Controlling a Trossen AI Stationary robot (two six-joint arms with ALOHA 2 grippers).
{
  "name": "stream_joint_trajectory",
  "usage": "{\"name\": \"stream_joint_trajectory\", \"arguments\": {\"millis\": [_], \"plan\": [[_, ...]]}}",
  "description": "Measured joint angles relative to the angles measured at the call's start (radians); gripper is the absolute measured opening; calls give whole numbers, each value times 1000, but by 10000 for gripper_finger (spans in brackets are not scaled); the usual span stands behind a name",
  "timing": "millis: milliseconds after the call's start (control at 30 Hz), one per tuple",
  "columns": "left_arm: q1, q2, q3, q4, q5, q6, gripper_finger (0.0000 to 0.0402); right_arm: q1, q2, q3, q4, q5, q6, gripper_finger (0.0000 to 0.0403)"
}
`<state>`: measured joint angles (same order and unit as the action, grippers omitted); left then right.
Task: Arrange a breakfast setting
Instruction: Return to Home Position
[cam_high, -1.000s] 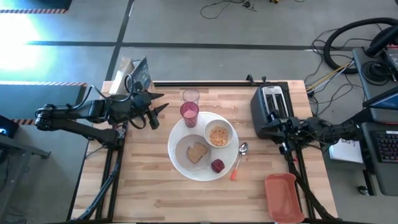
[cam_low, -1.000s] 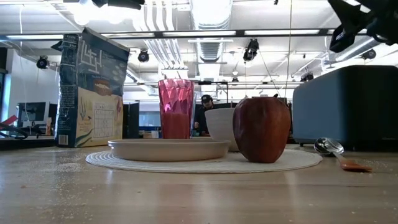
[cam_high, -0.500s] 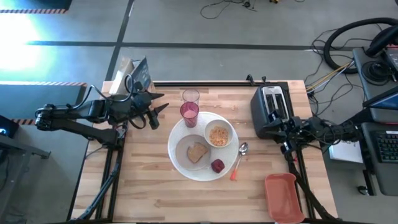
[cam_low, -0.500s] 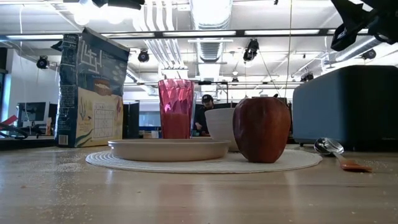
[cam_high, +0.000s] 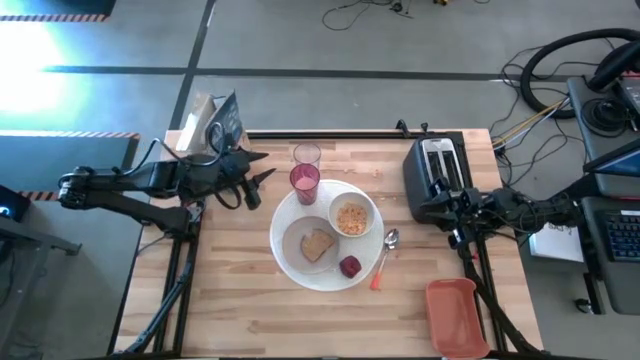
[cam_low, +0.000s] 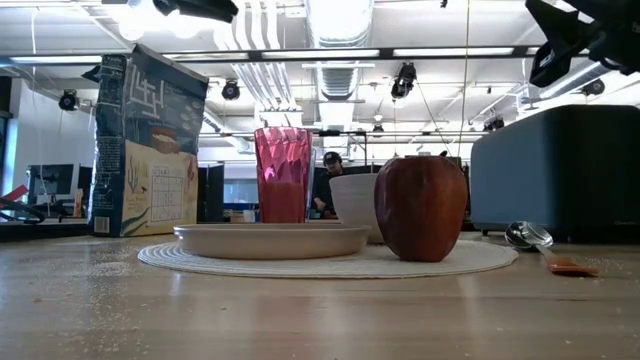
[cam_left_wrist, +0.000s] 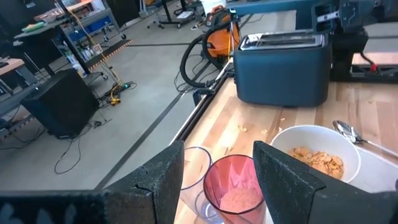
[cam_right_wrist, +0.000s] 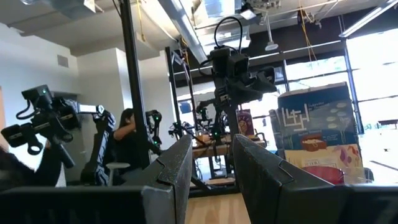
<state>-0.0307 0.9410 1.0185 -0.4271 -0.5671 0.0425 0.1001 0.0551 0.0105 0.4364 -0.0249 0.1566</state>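
A large white round plate (cam_high: 288, 268) lies at the table's middle. On it are a smaller pale plate (cam_high: 296, 243) with a toast slice (cam_high: 318, 243), a small white bowl (cam_high: 353, 217) of cereal and a dark-red fruit (cam_high: 349, 266). A pink tumbler (cam_high: 304, 183) and a clear glass (cam_high: 306, 155) stand at its far edge. An orange-handled spoon (cam_high: 384, 257) lies to its right. My left gripper (cam_high: 266, 166) is open and empty in the air left of the tumbler (cam_left_wrist: 233, 190). My right gripper (cam_high: 428, 208) is open and empty, raised by the toaster's near end.
A black two-slot toaster (cam_high: 437, 172) stands at the far right. An orange-red tray (cam_high: 456, 316) lies at the near right corner. A cereal box (cam_high: 215, 120) stands at the far left corner. Bare wood shows along the near edge and at the left.
My left gripper has barely moved, still open. The things on the table have not moved.
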Motion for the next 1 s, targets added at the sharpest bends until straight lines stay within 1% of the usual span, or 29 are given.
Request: {"name": "stream_joint_trajectory", "arguments": {"millis": [333, 367, 433, 500, 533, 633, 700, 800, 900, 1000], "plan": [[-3, 98, 0, -6, 8, -5, 176, 0, 0, 0, -13, 0, 0, 107], [-3, 100, -1, -4, 9, -16, 176, 0, 0, 0, -14, 0, 0, 107], [-3, 87, -24, 61, 10, -101, 176, 0, 0, 0, -14, 0, 0, 107], [-3, 46, -62, 89, 11, -146, 176, 0, 0, 0, -14, 0, 0, 107], [-3, 18, -92, 111, 8, -172, 176, 0, 0, 0, -14, 0, 0, 107], [0, -82, -215, 260, -28, -243, 176, 0, 0, 0, -16, 1, 0, 107], [0, -157, -323, 377, -50, -264, 176, 0, 0, 0, -18, 0, 0, 107], [0, -274, -515, 597, -47, -266, 176, 0, 0, 0, -19, 0, 0, 107], [0, -368, -704, 868, 19, -268, 176, 0, 0, 0, -19, 0, 0, 107], [0, -437, -861, 1086, 110, -208, 176, 0, 0, 0, -20, 0, 0, 107]]}}
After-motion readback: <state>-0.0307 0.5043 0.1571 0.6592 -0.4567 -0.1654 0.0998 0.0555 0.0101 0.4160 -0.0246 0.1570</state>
